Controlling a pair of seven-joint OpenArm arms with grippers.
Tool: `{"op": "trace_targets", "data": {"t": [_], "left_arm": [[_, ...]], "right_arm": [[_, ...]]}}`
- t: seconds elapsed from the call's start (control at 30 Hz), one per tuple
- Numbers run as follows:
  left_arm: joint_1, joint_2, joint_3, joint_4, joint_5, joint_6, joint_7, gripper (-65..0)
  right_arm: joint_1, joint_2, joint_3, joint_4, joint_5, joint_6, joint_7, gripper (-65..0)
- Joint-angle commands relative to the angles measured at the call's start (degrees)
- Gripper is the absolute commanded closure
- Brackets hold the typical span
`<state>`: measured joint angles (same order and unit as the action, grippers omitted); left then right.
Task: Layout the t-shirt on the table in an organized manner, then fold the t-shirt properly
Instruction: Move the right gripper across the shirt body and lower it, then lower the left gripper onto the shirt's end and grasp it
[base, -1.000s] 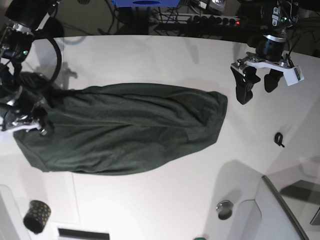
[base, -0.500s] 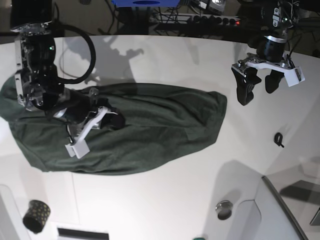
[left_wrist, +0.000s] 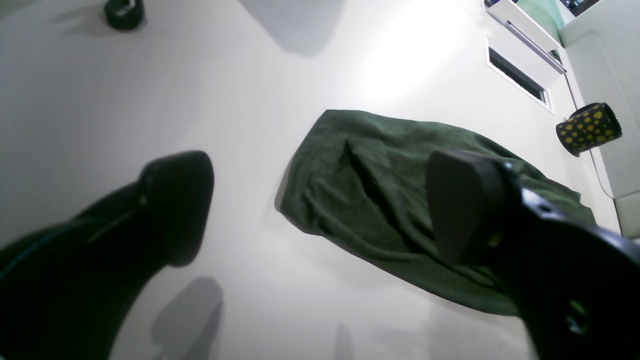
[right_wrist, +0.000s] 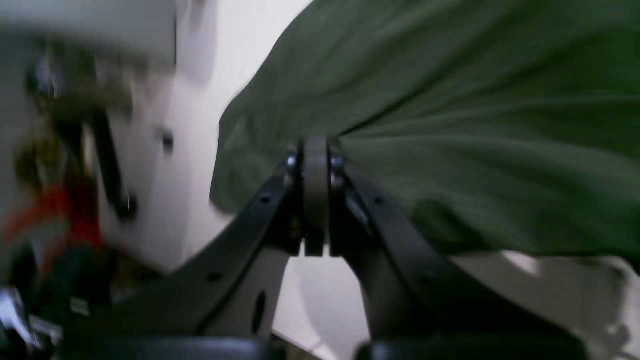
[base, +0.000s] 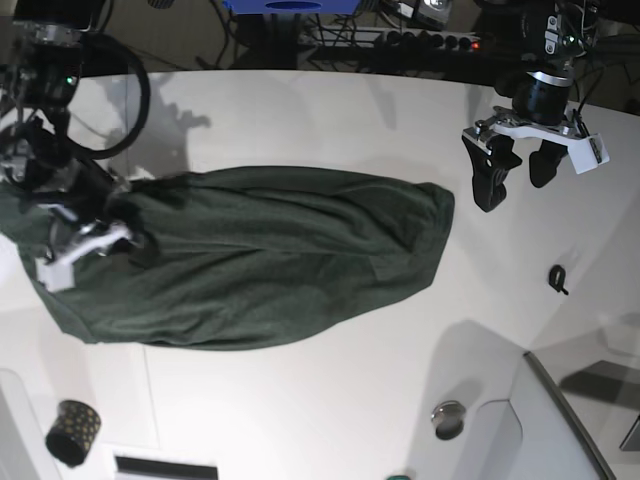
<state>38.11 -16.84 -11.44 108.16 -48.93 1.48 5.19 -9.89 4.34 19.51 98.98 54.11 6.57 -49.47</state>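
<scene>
1. One dark green t-shirt (base: 285, 215) lies under and beside the right gripper (right_wrist: 316, 150), stretching across towards the left one. Its near corner is just beside the left gripper (base: 518, 172); long creases run along its middle.

2. Since half a second ago, the right gripper has swung back over the end of the shirt away from the left gripper. The stretch between the two grippers looks the same as it did then, so I'd say that sweep brought no fold there. To my eye they're still laying it out, with the proper folding to come.

3. Both fingers of the right gripper are pressed together. I see no cloth pinched between them, though from here I can't tell whether the tips brush the shirt.

4. The left gripper stands widely spread over bare table (base: 330, 410), holding nothing.

5. Farther out, the spotted cup (base: 73, 432) sits beyond the shirt from the left gripper, well apart from it. I reckon the creases want smoothing before any fold.
</scene>
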Motion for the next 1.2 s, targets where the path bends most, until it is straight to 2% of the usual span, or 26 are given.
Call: {"op": "trace_targets", "data": {"t": [0.0, 0.17, 0.27, 0.33, 0.43, 0.63, 0.7, 0.83, 0.87, 1.0, 1.1, 1.13, 1.17], "left_arm": [[0.3, -0.5, -0.4, 1.2, 0.0, -0.5, -1.5, -65.0], [0.3, -0.4, -0.4, 1.1, 0.0, -0.5, -1.5, -65.0], [-0.3, -0.4, -0.4, 1.1, 0.0, -0.5, -1.5, -65.0], [-0.6, -0.3, -0.4, 0.8, 0.0, -0.5, -1.5, -65.0], [-0.4, -0.3, -0.6, 0.7, 0.0, -0.5, -1.5, -65.0], [-0.4, 0.5, -5.5, -1.5, 0.0, -0.5, -1.5, -65.0], [-0.6, 0.7, -6.8, -3.2, 0.0, -0.5, -1.5, -65.0], [-0.8, 0.6, -8.2, -5.7, 0.0, -0.6, -1.5, -65.0], [-0.8, 0.6, -8.2, -6.0, 0.0, -1.4, -1.5, -65.0], [-0.7, 0.9, -8.1, -5.9, 0.0, -8.1, -1.2, -65.0], [-0.7, 0.9, -8.0, -5.9, 0.0, -8.4, -1.2, -65.0], [-0.8, 0.9, -7.9, -5.9, -0.1, -8.4, -1.2, -62.7], [-0.8, 0.9, -7.9, -5.9, -0.1, -8.4, -1.2, -57.1]], "right_arm": [[0.3, -0.2, 3.7, 0.8, 1.0, 0.3, 1.3, -0.2], [0.6, -1.2, 18.5, -2.1, 1.0, 0.3, 1.0, -0.9], [0.6, -0.8, 23.2, -3.6, 1.0, 0.3, 1.3, -1.1], [0.7, 0.6, 26.3, -5.2, 1.0, 0.3, 1.3, -2.3], [2.2, 2.8, 29.0, -9.0, 1.0, 0.3, 1.0, -11.6], [2.6, 4.8, 30.6, -13.7, 1.0, 0.3, 1.2, -38.7], [2.6, 6.3, 30.6, -15.6, 1.0, 0.3, 1.3, -43.4], [4.4, 9.3, 30.7, -21.6, 1.0, 0.3, 1.4, -44.3], [5.0, 10.6, 30.7, -24.0, 1.0, 0.3, 1.4, -44.4], [8.3, 13.6, 30.7, -32.0, 1.0, 0.3, 1.4, -44.6], [9.8, 14.3, 30.7, -35.7, 1.0, 0.3, 3.5, -44.6], [9.8, 14.4, 30.6, -36.6, 0.9, 0.3, 5.0, -44.6], [9.8, 14.4, 30.6, -37.6, 0.9, 0.3, 6.7, -44.4]]}}
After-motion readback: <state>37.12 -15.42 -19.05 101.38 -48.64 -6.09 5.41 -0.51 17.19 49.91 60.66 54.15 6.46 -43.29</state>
